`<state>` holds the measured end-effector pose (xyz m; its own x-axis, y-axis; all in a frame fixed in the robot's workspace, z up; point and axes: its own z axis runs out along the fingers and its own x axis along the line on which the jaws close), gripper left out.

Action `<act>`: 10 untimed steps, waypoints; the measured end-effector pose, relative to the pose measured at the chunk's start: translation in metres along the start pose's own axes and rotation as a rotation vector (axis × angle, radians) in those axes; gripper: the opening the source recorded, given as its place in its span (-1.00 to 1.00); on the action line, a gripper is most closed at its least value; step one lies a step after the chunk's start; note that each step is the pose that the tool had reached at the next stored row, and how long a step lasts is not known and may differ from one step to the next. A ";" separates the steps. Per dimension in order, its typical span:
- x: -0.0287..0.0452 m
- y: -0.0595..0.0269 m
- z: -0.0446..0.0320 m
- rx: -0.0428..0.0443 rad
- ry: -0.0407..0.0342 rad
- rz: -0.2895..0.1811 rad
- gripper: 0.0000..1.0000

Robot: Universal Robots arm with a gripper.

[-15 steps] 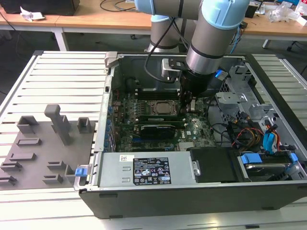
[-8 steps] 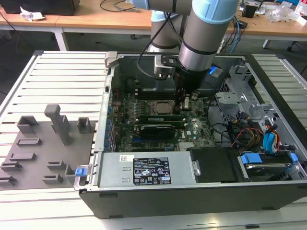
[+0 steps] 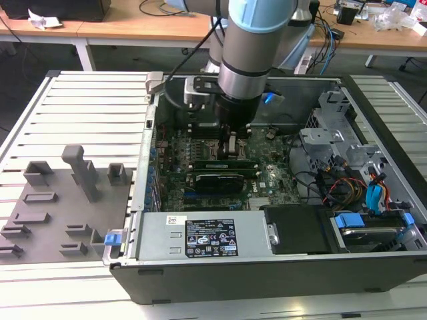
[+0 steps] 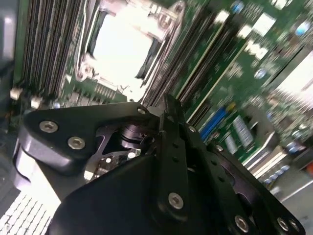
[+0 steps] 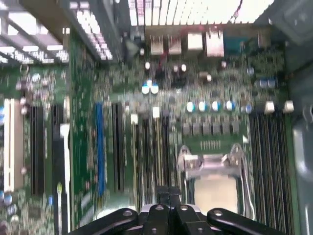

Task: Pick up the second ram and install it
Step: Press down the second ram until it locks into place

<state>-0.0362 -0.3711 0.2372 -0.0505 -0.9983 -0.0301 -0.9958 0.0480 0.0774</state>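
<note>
Arm is down inside the open computer case [image 3: 267, 260], end effector [image 3: 229, 148] hanging over the motherboard [image 3: 267, 180], just above the memory slot area next to the processor socket [image 5: 215, 188].

End effector state: can't tell. In the exterior view the fingers sit close together over the slots, but whether anything is pinched between them isn't visible. Both wrist views show just the black linkage of the end effector, with the tips hidden.

Second ram: a thin green stick [image 3: 223, 162] lies along the slot row directly below the end effector, running toward the exterior view's right. Can't tell if it is fully seated in its slot or if that is the second stick rather than the first. A second dark-edged strip lies parallel just behind it; unclear what it is.

A black card [image 3: 217, 180] stands on the motherboard just in front of the stick.

Grey holder tray [image 3: 60, 213] sits on the slatted bench [image 3: 87, 107] at the exterior view's left, well apart from the arm, with upright grey blocks on it.

Socket appears with its metal retention frame in both wrist views; black memory slots [image 5: 271, 161] run beside it.
</note>
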 end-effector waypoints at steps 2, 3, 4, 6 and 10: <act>0.0011 0.0188 0.0031 0.0021 -0.0007 0.000 -0.79; 0.0017 0.0249 0.0054 0.0022 -0.0027 0.000 -0.79; 0.0020 0.0266 0.0068 0.0019 -0.0057 0.000 -0.79; 0.0020 0.0273 0.0102 0.0013 -0.0139 -0.001 -0.79; 0.0041 0.0275 0.0120 0.0011 -0.0235 -0.002 -0.79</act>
<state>-0.0648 -0.3734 0.2272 -0.0505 -0.9973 -0.0537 -0.9960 0.0463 0.0763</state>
